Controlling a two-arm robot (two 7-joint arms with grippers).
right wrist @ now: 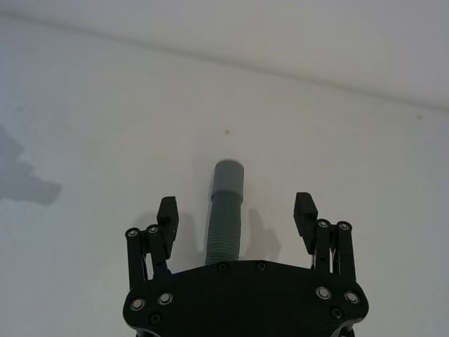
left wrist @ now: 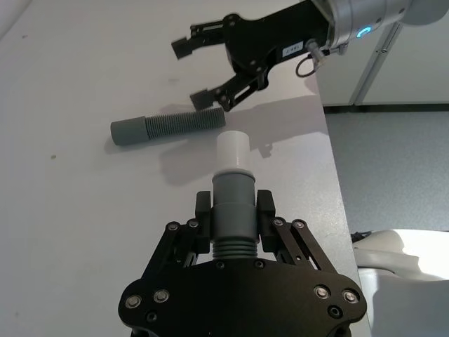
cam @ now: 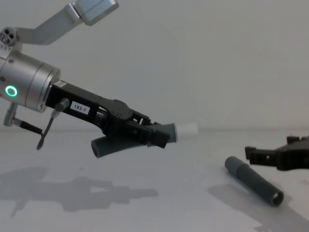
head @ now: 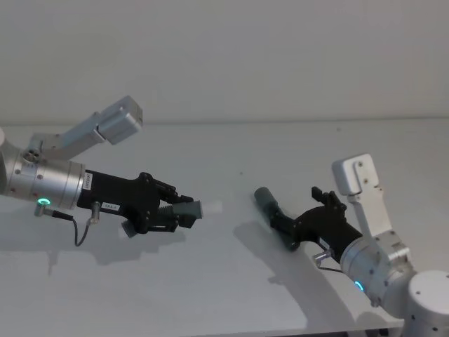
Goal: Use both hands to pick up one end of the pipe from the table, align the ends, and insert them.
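Observation:
My left gripper [head: 181,210] is shut on the bent ribbed pipe piece [cam: 120,144] and holds it above the table [head: 210,281]. The piece's white tip [left wrist: 233,151] sticks out past the fingers toward the right arm. The straight ribbed piece [left wrist: 168,128] lies flat on the table, its wider smooth cuff [right wrist: 229,175] pointing away from my right gripper [right wrist: 236,207]. That gripper is open at the ribbed end of the straight piece, and the pipe lies on the table below its spread fingers without touching them. The right gripper [left wrist: 194,72] also shows from the left wrist view.
The table's right edge [left wrist: 330,140] runs close behind the right arm, with grey floor [left wrist: 393,175] beyond it. A plain white wall [head: 224,56] rises at the back of the table. Bare table surface lies between the two grippers.

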